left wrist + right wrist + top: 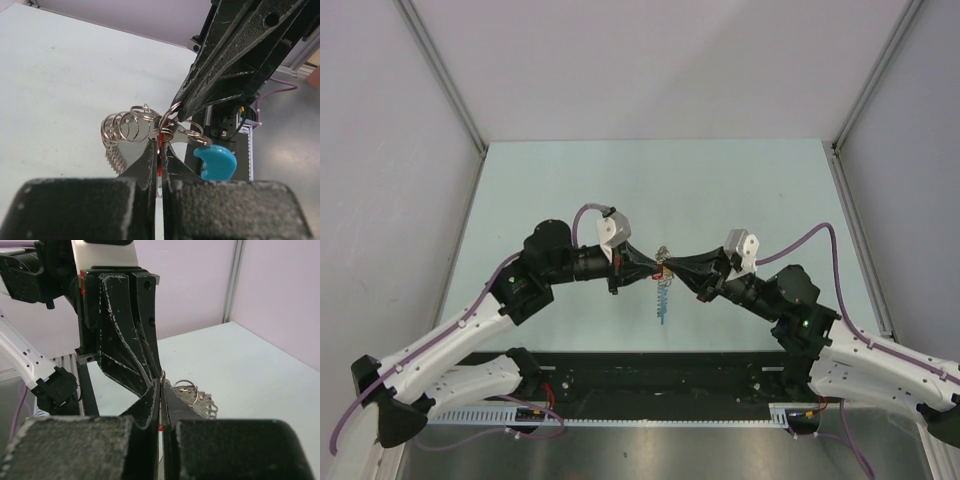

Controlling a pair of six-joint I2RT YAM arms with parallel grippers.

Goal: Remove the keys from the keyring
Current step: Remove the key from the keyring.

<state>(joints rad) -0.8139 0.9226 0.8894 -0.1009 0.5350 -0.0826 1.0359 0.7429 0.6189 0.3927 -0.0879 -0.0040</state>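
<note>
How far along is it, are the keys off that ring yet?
Nothing looks off yet. The left fingers pinch the red key, the right fingers pinch a loop of the keyring, both raised above the table. The key seems still threaded among the loops; working it free remains.

Item 1, desk (620, 180): we record both end effectors meeting above its middle.
Item 2, left end effector (652, 268): left of centre, tip to tip with the right end effector (671, 268), which comes in from the right.
Item 3, key (160, 151): we find it clamped between the left fingers (147, 161), at the meeting point.
Item 4, keyring (129, 128): one loop is pinched in the right tip, just above the key. In the left wrist view its coils spread leftward and its arc section (215, 163) hangs right of the left fingers. In the top view its links trail from the tips toward the near edge. Contact with the desk: none.
</note>
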